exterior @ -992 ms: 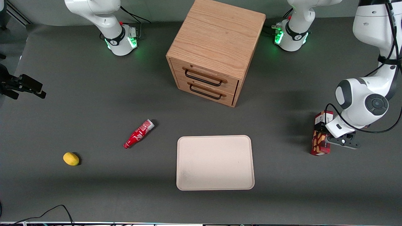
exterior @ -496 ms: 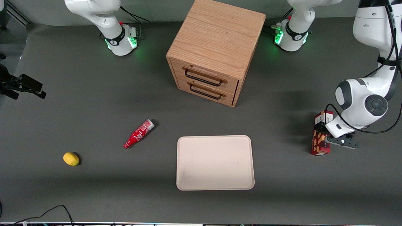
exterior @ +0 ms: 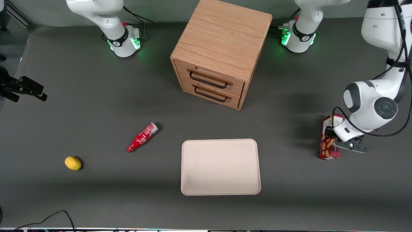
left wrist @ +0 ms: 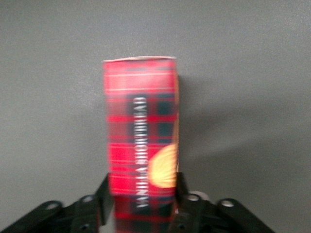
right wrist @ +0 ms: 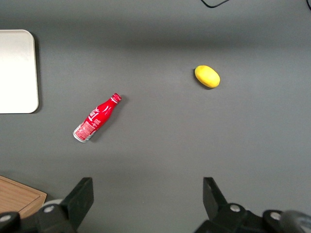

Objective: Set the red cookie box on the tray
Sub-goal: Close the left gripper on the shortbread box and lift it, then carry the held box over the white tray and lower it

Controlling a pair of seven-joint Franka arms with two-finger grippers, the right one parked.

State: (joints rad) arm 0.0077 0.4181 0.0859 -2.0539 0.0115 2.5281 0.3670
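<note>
The red cookie box [exterior: 327, 149] stands upright on the table toward the working arm's end, well to the side of the tray [exterior: 220, 167]. My left gripper [exterior: 329, 133] is at the box's upper half. In the left wrist view the gripper [left wrist: 142, 194] has a finger pressed on each side of the red plaid box [left wrist: 141, 126], so it is shut on it. The cream-beige tray lies flat nearer the front camera than the drawer cabinet; a corner of it shows in the right wrist view [right wrist: 17, 73].
A wooden two-drawer cabinet [exterior: 222, 51] stands at the table's middle. A red soda bottle [exterior: 142, 137] lies beside the tray toward the parked arm's end. A yellow lemon [exterior: 72, 163] lies farther that way.
The box and the gripper have shifted very slightly, the gripper coming down a touch. Nothing else moved.
</note>
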